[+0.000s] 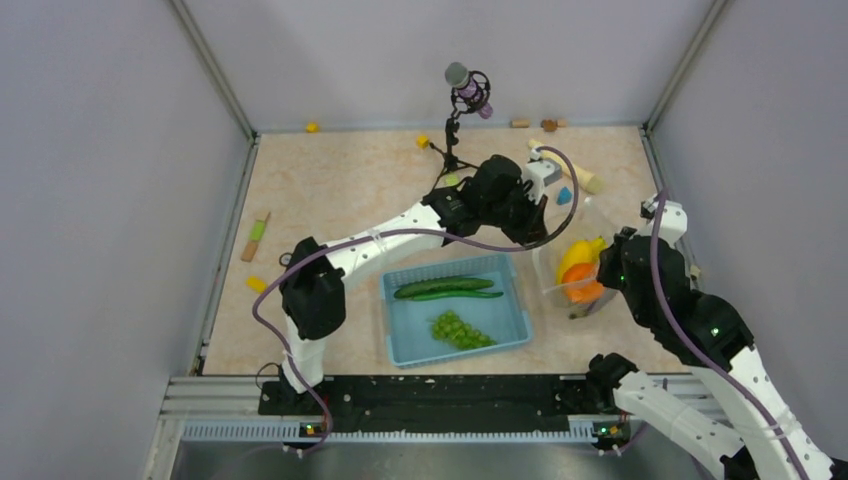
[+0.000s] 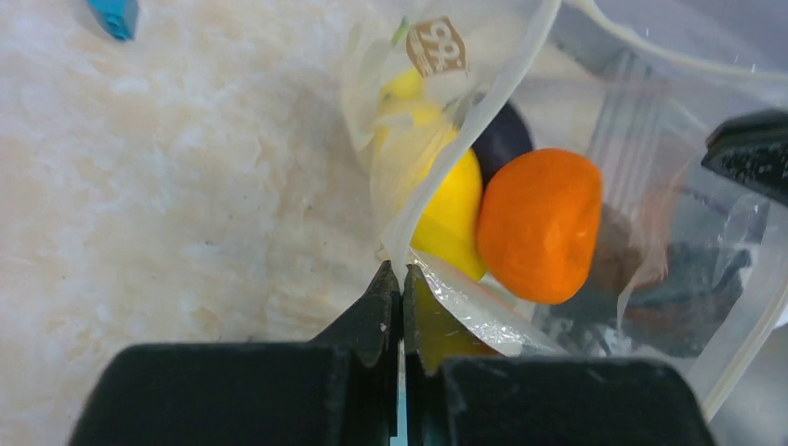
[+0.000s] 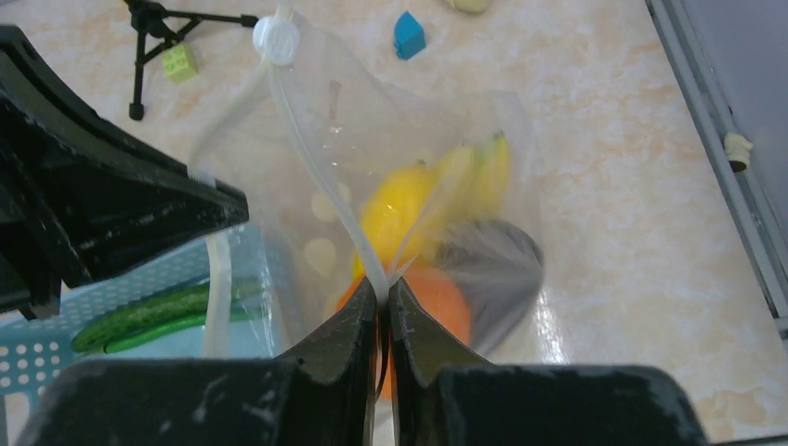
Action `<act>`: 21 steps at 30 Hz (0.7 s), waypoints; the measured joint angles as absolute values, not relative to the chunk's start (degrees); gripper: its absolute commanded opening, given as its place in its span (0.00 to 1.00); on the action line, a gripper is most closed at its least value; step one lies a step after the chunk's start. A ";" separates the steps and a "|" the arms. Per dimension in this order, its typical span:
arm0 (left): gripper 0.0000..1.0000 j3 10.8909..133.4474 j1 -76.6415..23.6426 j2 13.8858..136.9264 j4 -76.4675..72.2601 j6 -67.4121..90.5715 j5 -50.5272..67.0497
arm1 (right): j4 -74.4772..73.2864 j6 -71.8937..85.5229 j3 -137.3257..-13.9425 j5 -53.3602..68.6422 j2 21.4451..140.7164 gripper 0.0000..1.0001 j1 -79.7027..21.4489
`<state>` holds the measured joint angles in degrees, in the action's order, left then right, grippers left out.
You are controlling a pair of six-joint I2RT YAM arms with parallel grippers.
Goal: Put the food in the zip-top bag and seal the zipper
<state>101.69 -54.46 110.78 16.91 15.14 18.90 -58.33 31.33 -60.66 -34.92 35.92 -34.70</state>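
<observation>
While my left fingers [image 2: 372, 316] and right fingers [image 3: 348, 325] each pinch the zip-top bag [image 3: 325, 121] just right of the basket [image 1: 412, 335], banana [image 3: 483, 167], orange [image 2: 539, 223] and eggplant [image 3: 497, 260] sit inside, but cucumber [image 1: 445, 288] and grapes [image 1: 458, 330] lie in that basket and the zipper [image 3: 321, 167] gapes unsealed.

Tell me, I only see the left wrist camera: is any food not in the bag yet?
Observer: Yes, a green cucumber and green grapes lie in the light blue basket.
Operator: Is the other gripper holding the bag too?
Observer: Yes, the right gripper is shut on the zipper of the zip-top bag.
Operator: Where is the slider?
Observer: The white slider sits at the far end of the zipper from that gripper.
</observation>
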 measured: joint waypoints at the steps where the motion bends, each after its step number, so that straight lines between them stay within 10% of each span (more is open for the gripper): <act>1: 0.00 101.62 -54.50 111.18 18.31 14.37 19.81 | -57.14 30.94 -59.86 -34.96 35.27 0.07 -34.70; 21: 0.00 96.16 -54.02 108.71 18.06 10.37 18.24 | -43.09 30.83 -48.29 -31.40 33.32 0.02 -34.70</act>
